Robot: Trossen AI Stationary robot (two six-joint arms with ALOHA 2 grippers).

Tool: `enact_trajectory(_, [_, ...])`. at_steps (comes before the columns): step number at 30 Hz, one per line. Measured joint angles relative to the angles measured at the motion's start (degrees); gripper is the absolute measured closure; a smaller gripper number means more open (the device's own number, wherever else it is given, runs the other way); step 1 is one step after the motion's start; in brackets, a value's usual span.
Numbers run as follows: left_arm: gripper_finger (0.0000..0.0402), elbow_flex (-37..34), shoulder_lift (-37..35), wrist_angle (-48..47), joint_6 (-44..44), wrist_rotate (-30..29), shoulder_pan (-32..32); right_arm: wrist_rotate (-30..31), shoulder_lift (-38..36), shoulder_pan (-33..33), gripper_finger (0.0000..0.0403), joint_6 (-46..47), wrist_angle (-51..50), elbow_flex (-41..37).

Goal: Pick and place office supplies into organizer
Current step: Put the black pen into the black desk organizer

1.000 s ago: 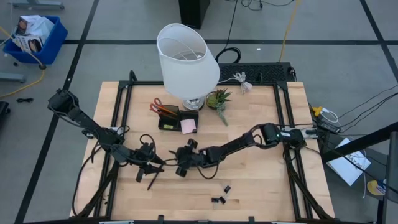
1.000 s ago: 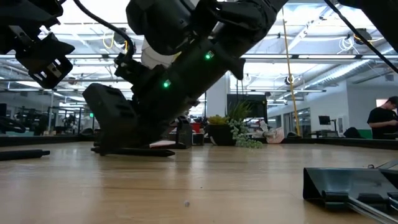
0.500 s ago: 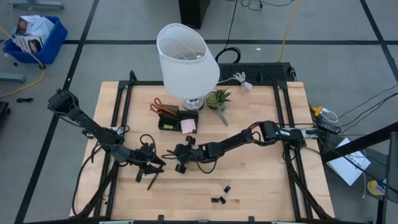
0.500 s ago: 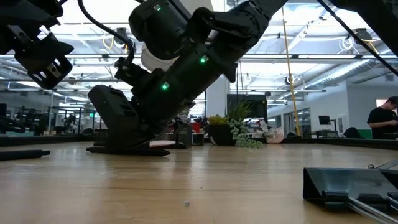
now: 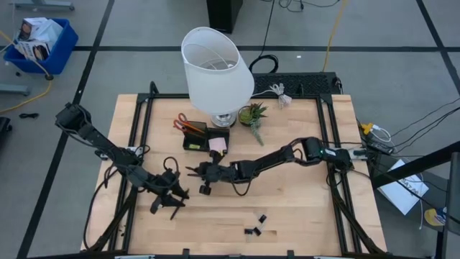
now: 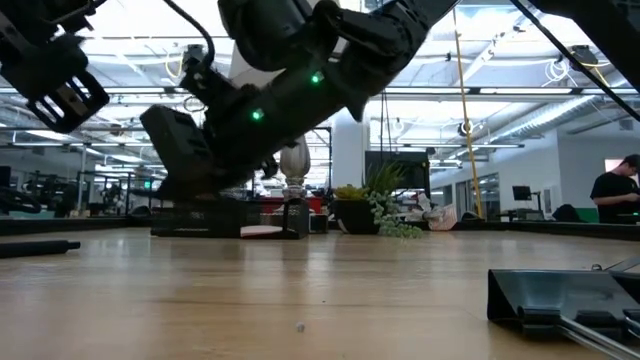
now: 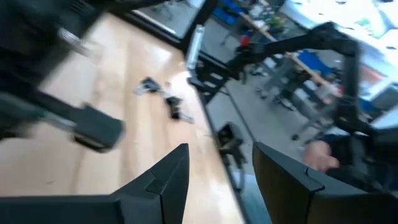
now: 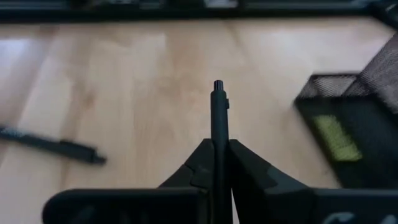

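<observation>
Two arms of mine over the wooden table [image 5: 287, 208], biggest thing first. White-shaded lamp [image 5: 214, 68] stands at the far edge, small green potted plant [image 5: 252, 114] just beside its base. Black organizer [image 5: 205, 135] sits in front of the lamp base, red-handled scissors [image 5: 180, 120] and orange pencils [image 5: 192, 128] standing in its back compartments, pink sticky-note pad [image 5: 217, 146] at its corner nearest the plant. In the right wrist view the mesh box shows a yellow-green piece [image 8: 333, 137] inside. My right arm stretches across the table toward the organizer; right gripper [image 5: 195, 173] is just short of the box's front, fingers pressed together on a black pen [image 8: 217, 124], clicker end sticking out forward past the fingertips, held off the wood as the low view shows. A second black pen [image 8: 53, 144] lies flat on the table, apart from the held one; the low view catches it at the table's side [image 6: 40, 246]. My left gripper [image 5: 167, 199] hangs above the table's left front area, near the right gripper but not touching it, fingers [image 7: 163, 180] apart with nothing between them. Tiny black clips [image 5: 254, 225] lie near the front edge, well apart from both grippers; one sits close to the low camera. A person shows far back in the room, low view.
</observation>
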Motion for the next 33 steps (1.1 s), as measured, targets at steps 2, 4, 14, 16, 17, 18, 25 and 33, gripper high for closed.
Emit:
enact_trajectory(2, [0.0222, 0.0, 0.0, 1.0, 0.2, 2.0, 0.0, 1.3, -0.3, -0.5, 0.0378, -1.6, 1.1, 0.0])
enact_trajectory(4, [0.0222, 0.0, 0.0, 2.1, 0.6, 3.8, 0.0, 1.7, -1.1, -1.2, 0.0377, -3.7, 2.5, 0.0])
enact_trajectory(14, [0.0222, 0.0, 0.0, 7.9, 4.5, 9.5, -2.3, 1.1, -1.5, -6.2, 0.0378, -9.9, 19.8, 0.1])
enact_trajectory(16, [0.0222, 0.0, 0.0, 8.9, 5.4, 10.5, -3.1, 0.6, -1.5, -7.5, 0.0378, -9.6, 21.0, 0.1])
enact_trajectory(17, [0.0222, 0.0, 0.0, 9.4, 6.2, 11.0, -3.6, -0.5, -1.5, -8.2, 0.0378, -9.5, 21.4, 0.1])
enact_trajectory(18, [0.0222, 0.0, 0.0, 9.9, 7.1, 11.5, -4.0, -1.3, -1.5, -8.9, 0.0378, -9.0, 22.0, 0.1])
enact_trajectory(25, [0.0222, 0.0, 0.0, 11.0, 9.2, 11.9, -5.7, -6.7, -1.5, -12.7, 0.0378, -7.4, 28.2, 0.1])
enact_trajectory(33, [0.0222, 0.0, 0.0, 10.7, 9.2, 12.3, -5.7, -9.6, -1.5, -13.8, 0.0377, -11.7, 31.7, 0.2])
